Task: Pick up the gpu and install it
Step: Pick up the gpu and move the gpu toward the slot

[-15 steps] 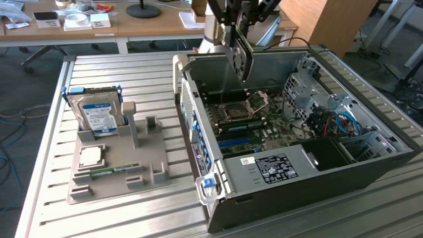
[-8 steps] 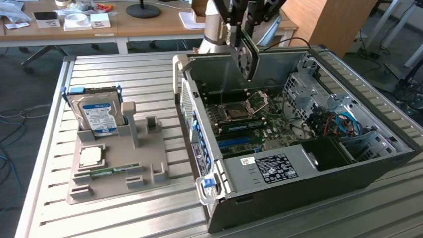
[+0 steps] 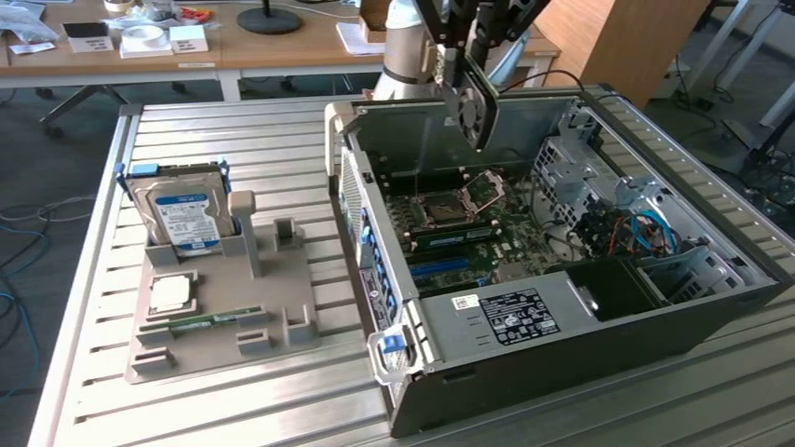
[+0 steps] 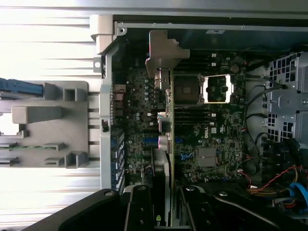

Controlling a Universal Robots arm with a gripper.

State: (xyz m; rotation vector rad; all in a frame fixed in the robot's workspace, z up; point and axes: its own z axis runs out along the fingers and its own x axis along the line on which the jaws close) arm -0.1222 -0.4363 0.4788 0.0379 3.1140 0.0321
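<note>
The gpu hangs on edge above the open computer case, over the motherboard. My gripper is shut on the card's upper end. In the wrist view the gpu appears edge-on as a thin green board with a grey metal bracket at its far end. It is clamped between the black fingers of my gripper. The card is clear of the motherboard, and the blue expansion slots lie beneath it.
A grey parts holder on the slatted metal table carries a blue-labelled hard drive, a CPU and a RAM stick. Drive cages and cables fill the case's right side in the exterior view. A cluttered desk stands behind.
</note>
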